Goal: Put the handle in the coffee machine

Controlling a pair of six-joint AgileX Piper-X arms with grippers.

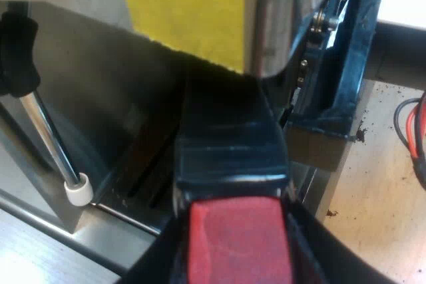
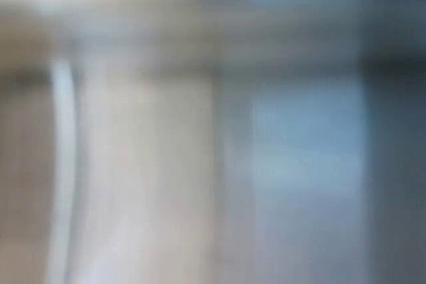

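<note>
Handle (image 1: pixel 229 144) was seen at the espresso machine (image 1: pixel 100 84), its dark shaft pointed in under the front and its red end (image 1: pixel 234 241) held nearest the camera. The far end was lost in shadow beneath the machine; whether it was seated there could not be told. The left gripper (image 1: pixel 236 254) was closed on the handle, with the jaws narrow and one black finger (image 1: pixel 326 251) pressed against each side of the red end.

Labels: a yellow label (image 1: pixel 193 11) was noted on the machine's front, straight over the handle. No writing could be read on it. No brand mark was made out.

Edges and room: a polished metal column (image 1: pixel 273 24) was set close beside the label, and a blue frame (image 1: pixel 349 51) just beyond it, its lower edge near the handle's shaft. On the other side a steam wand (image 1: pixel 50 144) was hung at a slant, with a black knob (image 1: pixel 16 54) above and a white tip (image 1: pixel 78 191) near the slotted drip tray (image 1: pixel 143 184). Open space was left between the wand and the handle. The wooden worktop (image 1: pixel 379 184) beside the frame was dotted with coffee grounds (image 1: pixel 361 134).
</note>
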